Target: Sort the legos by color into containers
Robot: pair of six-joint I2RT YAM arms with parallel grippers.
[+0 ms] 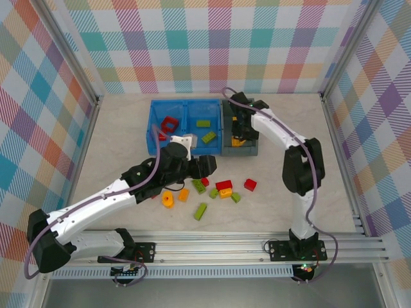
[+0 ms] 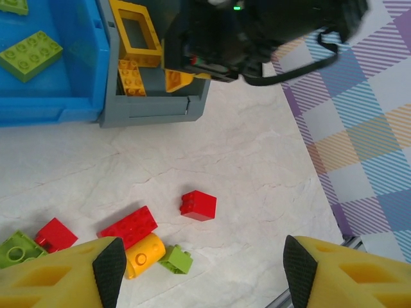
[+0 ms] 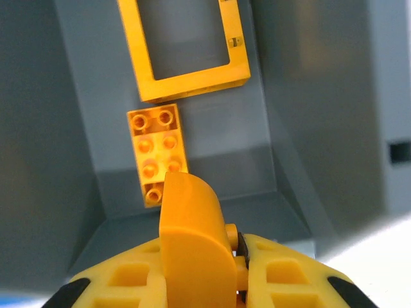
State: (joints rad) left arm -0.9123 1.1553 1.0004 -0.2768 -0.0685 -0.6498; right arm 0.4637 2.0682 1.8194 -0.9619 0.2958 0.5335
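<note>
The right gripper (image 3: 218, 256) hangs over the dark grey plastic bin (image 3: 77, 128) at the far right, clamped on a curved yellow-orange plastic brick (image 3: 192, 237). A yellow square frame (image 3: 192, 82) and a flat studded yellow brick (image 3: 157, 157) lie inside the bin. Just left sits the blue two-compartment plastic bin (image 1: 154, 128). The left gripper (image 2: 203, 269) is spread wide and empty above the loose red, green and yellow bricks (image 1: 223, 186). To their right, bare marble tabletop (image 2: 257, 147) runs to the checked wall (image 2: 359, 128).

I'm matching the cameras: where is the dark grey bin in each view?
Top external: dark grey bin right of centre, against the blue bin's right side.
Left wrist: top, left of centre, beside the blue bin.
Right wrist: its inside, behind the held yellow curved brick.
Landmark: yellow frame lying in it, both wrist views.
</note>
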